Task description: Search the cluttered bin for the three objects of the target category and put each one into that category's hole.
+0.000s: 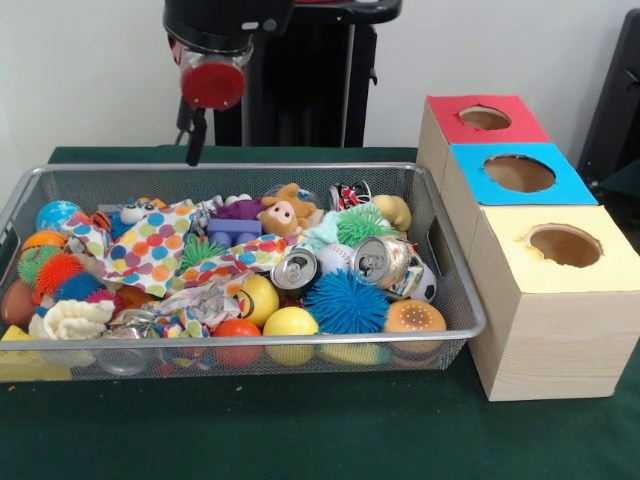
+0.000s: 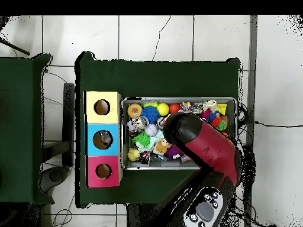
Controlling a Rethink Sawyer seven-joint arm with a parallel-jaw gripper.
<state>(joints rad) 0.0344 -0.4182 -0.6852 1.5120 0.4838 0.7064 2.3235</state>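
The silver wire-mesh bin (image 1: 440, 250) sits on the green table, full of mixed clutter. It holds two crushed cans (image 1: 295, 268) (image 1: 383, 260), a blue spiky ball (image 1: 346, 302), yellow balls (image 1: 290, 322), a burger toy (image 1: 414, 318), a polka-dot cloth (image 1: 150, 250) and a plush animal (image 1: 290, 212). My gripper (image 1: 195, 140) hangs above the bin's middle, clear of the clutter and holding nothing that I can see. In the overhead view the red arm (image 2: 201, 142) covers the bin's (image 2: 177, 100) middle and right part.
Three boxes with round top holes stand in a row to the right of the bin: red (image 1: 520, 128) farthest, blue (image 1: 570, 185) in the middle, yellow (image 1: 620, 270) nearest. In the overhead view they lie left of the bin: yellow (image 2: 112, 97), blue (image 2: 115, 131), red (image 2: 115, 177).
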